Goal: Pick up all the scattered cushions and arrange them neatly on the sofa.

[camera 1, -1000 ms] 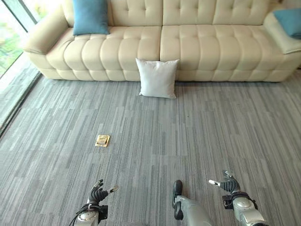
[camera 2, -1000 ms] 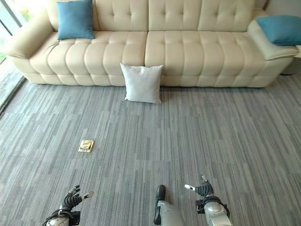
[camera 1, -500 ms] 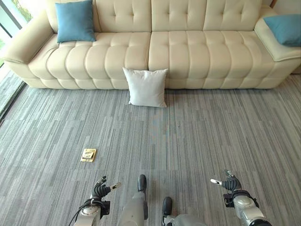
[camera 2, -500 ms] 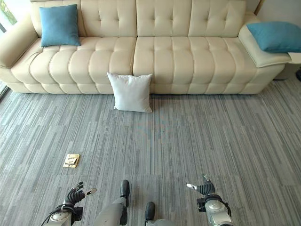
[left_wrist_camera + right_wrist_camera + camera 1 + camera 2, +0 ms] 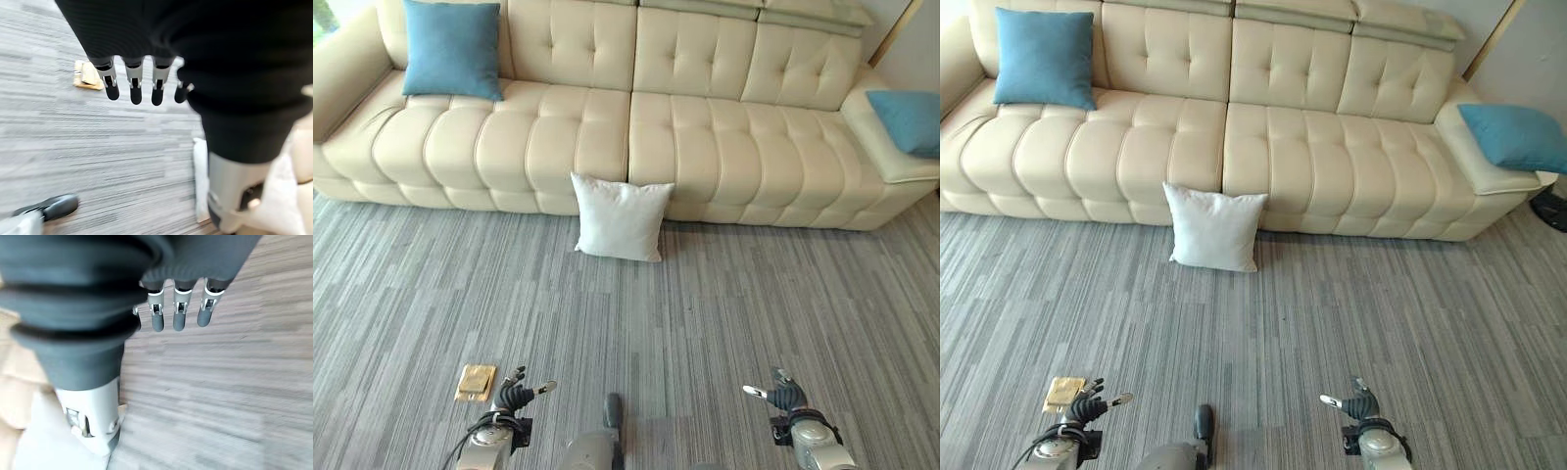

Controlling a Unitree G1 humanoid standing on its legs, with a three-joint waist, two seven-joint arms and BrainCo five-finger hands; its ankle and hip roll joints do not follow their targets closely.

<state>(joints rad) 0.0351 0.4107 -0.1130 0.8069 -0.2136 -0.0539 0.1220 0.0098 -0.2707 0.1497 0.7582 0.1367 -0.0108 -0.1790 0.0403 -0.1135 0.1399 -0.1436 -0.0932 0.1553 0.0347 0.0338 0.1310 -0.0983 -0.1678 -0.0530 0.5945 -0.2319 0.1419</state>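
A white cushion (image 5: 621, 217) stands on the grey carpet, leaning against the front of the cream sofa (image 5: 705, 137) near its middle. One blue cushion (image 5: 452, 49) rests upright against the sofa's back at the left end. Another blue cushion (image 5: 1513, 136) lies on the sofa's right arm. My left hand (image 5: 514, 397) hangs low at the bottom left, fingers relaxed and holding nothing. My right hand (image 5: 785, 397) hangs at the bottom right, also open and empty. Both are far from the white cushion.
A small brass floor plate (image 5: 476, 382) is set in the carpet just left of my left hand. The carpet stretches between me and the sofa. A dark object (image 5: 1557, 210) sits on the floor beyond the sofa's right end.
The camera has moved toward the sofa and turned right, so the sofa and white cushion look nearer. Both hands stay low and empty.
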